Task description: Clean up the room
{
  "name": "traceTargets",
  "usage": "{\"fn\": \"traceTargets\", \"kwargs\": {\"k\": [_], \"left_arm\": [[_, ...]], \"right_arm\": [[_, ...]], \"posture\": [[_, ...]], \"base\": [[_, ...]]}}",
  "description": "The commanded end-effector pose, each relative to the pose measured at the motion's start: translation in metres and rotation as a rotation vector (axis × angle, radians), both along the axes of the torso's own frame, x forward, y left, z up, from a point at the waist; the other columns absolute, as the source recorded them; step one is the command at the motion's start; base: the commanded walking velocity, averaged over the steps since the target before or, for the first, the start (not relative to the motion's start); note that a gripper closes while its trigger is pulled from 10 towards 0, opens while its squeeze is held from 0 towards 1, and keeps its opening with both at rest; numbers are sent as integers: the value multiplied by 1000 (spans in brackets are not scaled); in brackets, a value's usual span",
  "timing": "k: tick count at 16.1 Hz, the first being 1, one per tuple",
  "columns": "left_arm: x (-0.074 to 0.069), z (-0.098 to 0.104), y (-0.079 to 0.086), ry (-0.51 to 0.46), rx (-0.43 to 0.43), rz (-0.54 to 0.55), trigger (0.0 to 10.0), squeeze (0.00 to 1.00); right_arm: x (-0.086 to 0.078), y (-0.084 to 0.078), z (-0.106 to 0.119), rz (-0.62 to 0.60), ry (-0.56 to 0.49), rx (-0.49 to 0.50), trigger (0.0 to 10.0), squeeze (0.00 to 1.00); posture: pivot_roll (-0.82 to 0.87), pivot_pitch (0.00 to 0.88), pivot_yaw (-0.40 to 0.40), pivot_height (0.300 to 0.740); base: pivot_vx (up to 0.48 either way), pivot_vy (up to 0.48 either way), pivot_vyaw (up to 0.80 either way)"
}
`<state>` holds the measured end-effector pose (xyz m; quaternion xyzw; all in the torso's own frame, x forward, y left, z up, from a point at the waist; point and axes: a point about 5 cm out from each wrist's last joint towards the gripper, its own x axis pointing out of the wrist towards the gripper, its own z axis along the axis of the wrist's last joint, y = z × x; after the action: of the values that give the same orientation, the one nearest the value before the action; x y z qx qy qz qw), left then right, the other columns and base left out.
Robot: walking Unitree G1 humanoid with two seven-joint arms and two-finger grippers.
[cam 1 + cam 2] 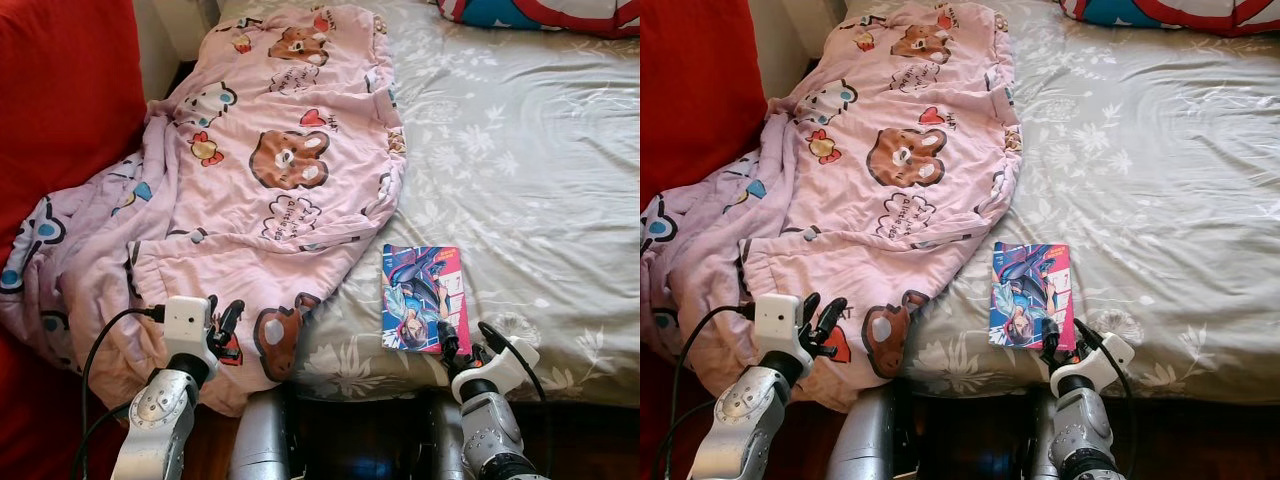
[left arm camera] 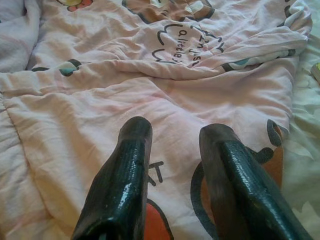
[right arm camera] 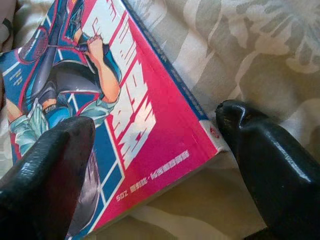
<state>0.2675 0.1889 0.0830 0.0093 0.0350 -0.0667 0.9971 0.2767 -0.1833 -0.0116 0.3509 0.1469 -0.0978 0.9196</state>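
A manga book (image 1: 420, 297) with a red and blue cover lies flat on the grey floral bed sheet (image 1: 520, 170), close to the bed's front edge. My right gripper (image 1: 447, 338) is at its near right corner. In the right wrist view the gripper (image 3: 155, 145) is open, one finger (image 3: 50, 170) over the book (image 3: 125, 100) and the other beside its spine corner. A pink bear-print blanket (image 1: 270, 170) is crumpled over the left of the bed. My left gripper (image 2: 172, 135) hovers open just above the blanket's (image 2: 150, 95) lower edge.
A red upholstered surface (image 1: 60, 100) stands at the left, with the blanket spilling against it. A red, white and blue pillow (image 1: 540, 12) lies at the bed's far right. The bed's front edge drops to a dark floor (image 1: 350, 440).
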Motion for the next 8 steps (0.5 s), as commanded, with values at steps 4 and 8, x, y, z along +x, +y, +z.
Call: {"fn": "traceTargets", "kwargs": {"k": [4,8], "left_arm": [[-8,-5,9,26,26,21,10000,0],[-10,-5,11,33,33,25,10000,0]], "right_arm": [[-16,40,-18,158,42,218,10000,0],[-14,47,-16,197,25,253,10000,0]], "posture": [[138,228,125,598],[145,233,126,598]], "base": [[0,0,0],[0,0,0]]}}
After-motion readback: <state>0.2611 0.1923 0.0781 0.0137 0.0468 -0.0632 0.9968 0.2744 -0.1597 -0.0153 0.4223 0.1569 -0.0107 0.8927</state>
